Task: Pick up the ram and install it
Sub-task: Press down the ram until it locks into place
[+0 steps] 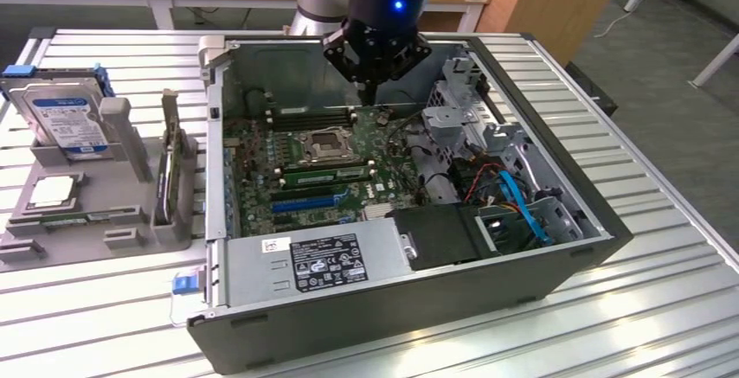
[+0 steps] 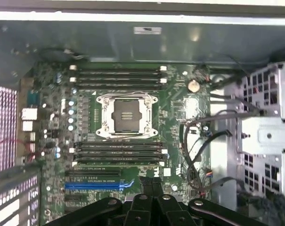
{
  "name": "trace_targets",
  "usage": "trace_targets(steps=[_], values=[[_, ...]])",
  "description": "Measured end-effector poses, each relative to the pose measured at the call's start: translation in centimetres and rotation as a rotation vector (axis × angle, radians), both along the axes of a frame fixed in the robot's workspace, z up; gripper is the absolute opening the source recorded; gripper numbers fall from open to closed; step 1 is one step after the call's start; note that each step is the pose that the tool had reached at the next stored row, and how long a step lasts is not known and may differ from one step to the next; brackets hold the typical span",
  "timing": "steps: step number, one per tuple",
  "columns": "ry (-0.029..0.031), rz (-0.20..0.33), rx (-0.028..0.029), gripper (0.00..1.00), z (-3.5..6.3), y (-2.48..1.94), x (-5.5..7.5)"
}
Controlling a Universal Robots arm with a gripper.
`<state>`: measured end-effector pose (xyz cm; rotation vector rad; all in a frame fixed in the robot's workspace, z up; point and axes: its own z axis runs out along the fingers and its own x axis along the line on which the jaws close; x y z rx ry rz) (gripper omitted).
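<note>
My gripper (image 1: 372, 99) hangs shut over the far end of the open computer case (image 1: 404, 309), above the motherboard (image 1: 311, 162). Nothing shows between its fingers. In the wrist view the closed fingertips (image 2: 151, 186) point down at the board beside the blue slot (image 2: 97, 185). A long green ram (image 1: 329, 170) stick lies along a memory slot next to the empty CPU socket (image 1: 325, 143). Another thin ram (image 1: 173, 166) stick stands on edge in the grey holder (image 1: 104, 222) at the exterior view's left. The black memory slots (image 2: 118, 153) look mostly empty.
The holder also carries a blue-labelled hard drive (image 1: 67, 118) and a square silver CPU (image 1: 52, 190). Inside the case are the power supply (image 1: 318, 261), a drive cage (image 1: 462, 118) and loose cables (image 1: 508, 196). The case walls rise around the board.
</note>
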<state>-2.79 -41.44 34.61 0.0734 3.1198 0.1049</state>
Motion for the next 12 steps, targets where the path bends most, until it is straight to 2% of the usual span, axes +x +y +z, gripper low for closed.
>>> trace_targets(steps=[6,12], values=[[0.0,-0.1,-0.0001,0.11,-0.03,0.0,0.0],[0.0,-0.101,-0.0001,0.11,-0.03,0.0,0.0]])
